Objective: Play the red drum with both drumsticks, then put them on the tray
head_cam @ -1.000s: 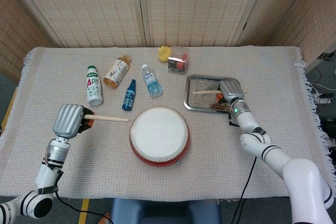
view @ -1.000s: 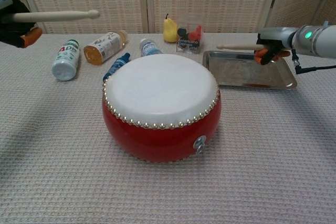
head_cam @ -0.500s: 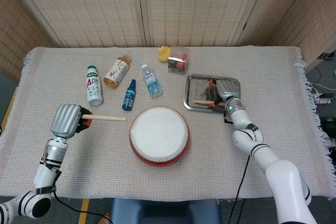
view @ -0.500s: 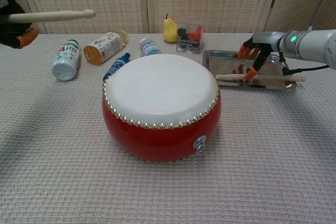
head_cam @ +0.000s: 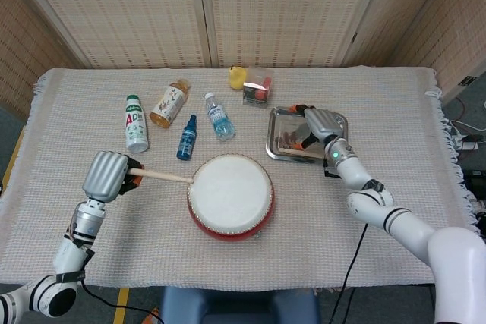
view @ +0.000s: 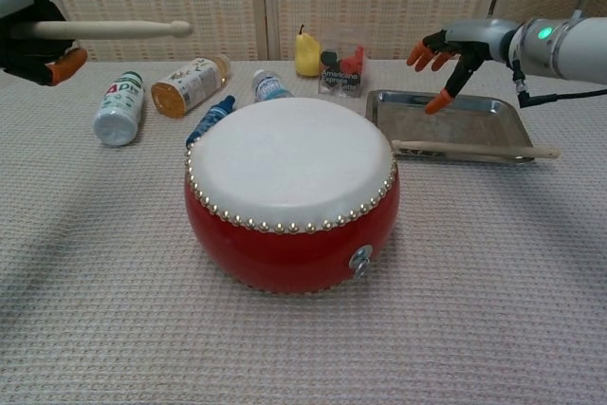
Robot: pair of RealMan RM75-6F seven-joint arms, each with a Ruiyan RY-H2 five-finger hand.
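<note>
Item: red drum [view: 292, 194], upright at the bench [head_cam: 395, 104] centre, white skin up.

Item: tray [view: 446, 113], on the bench to the drum's right. One stick [view: 474, 149] lies across its near rim, its right end overhanging.

Item: right hand [view: 448, 54], released, fingers spread, raised above the tray and holding nothing.

Item: left hand [head_cam: 110, 174], grasping the second stick [head_cam: 165, 176]; in the head view its tip reaches the drum's left edge, while the chest view shows it held high and level.

Item: bottles [head_cam: 137, 123], lying on the bench behind the drum, with a pear [view: 305, 52] and a small box [head_cam: 258, 85] at the back.

Risks, as judged:
- The laid stick rests on the rim and not inside; a brush from the right hand, or a knock to the tray, could roll it off onto the bench.
- The left stick must cross over the drum to reach the tray; carried low, it could clip the drum's rim or sweep a bottle.
- Dropped onto the first stick, the second could bounce or nudge it off.
- A loose grip on the long stick could let it swing in transit.
</note>
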